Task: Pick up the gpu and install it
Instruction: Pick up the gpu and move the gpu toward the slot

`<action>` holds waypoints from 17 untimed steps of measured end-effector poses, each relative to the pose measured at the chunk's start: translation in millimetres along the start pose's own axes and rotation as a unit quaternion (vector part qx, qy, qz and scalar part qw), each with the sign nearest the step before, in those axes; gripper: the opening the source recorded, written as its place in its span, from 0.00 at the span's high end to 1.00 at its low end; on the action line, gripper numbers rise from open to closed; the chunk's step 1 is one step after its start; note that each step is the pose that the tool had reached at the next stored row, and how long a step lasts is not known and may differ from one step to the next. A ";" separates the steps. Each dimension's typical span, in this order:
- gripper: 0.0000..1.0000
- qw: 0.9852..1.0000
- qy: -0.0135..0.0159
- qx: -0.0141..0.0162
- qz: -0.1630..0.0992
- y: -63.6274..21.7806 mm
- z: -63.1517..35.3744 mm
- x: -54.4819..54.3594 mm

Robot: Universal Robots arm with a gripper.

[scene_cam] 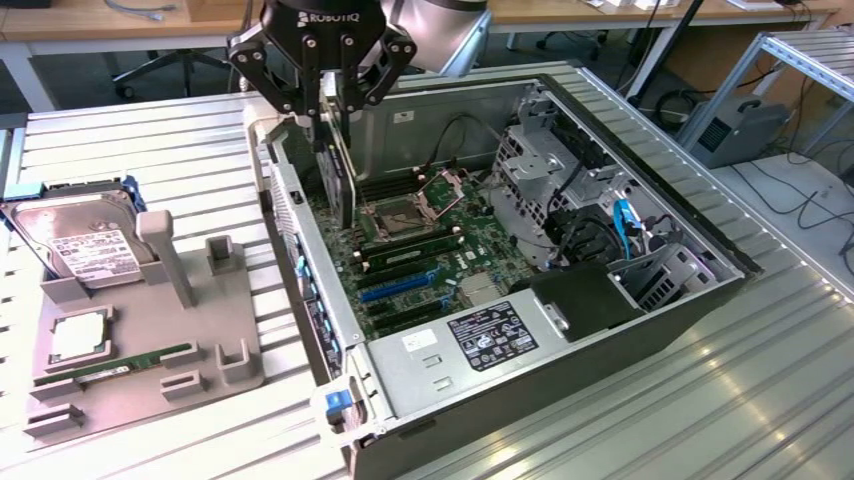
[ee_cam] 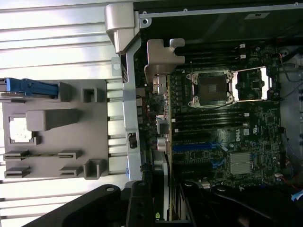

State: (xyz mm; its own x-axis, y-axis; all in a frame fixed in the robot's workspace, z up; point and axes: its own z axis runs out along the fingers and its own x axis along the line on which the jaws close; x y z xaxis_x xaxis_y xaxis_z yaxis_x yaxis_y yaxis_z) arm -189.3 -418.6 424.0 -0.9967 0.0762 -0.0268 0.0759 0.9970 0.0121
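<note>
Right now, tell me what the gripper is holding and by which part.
The gripper holds the gpu by its upper long edge. The card hangs on edge above the motherboard.

The gripper (scene_cam: 324,104) is black, with white ROBOTIQ lettering across its body and jointed linkage fingers (scene_cam: 275,88) on either side. It mounts on a rounded, silver-grey arm section (scene_cam: 441,30). In the wrist view its matte black linkages (ee_cam: 137,205) carry a round silver pivot pin (ee_cam: 110,189).
</note>
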 end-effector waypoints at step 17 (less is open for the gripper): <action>0.73 1.000 0.000 0.001 0.000 0.7 1.5 -9.2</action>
State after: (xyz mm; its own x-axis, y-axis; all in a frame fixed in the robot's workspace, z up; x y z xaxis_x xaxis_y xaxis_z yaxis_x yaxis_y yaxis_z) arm -180.0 -418.6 422.7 -0.9967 0.0761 -0.0269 0.0759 0.9971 0.0107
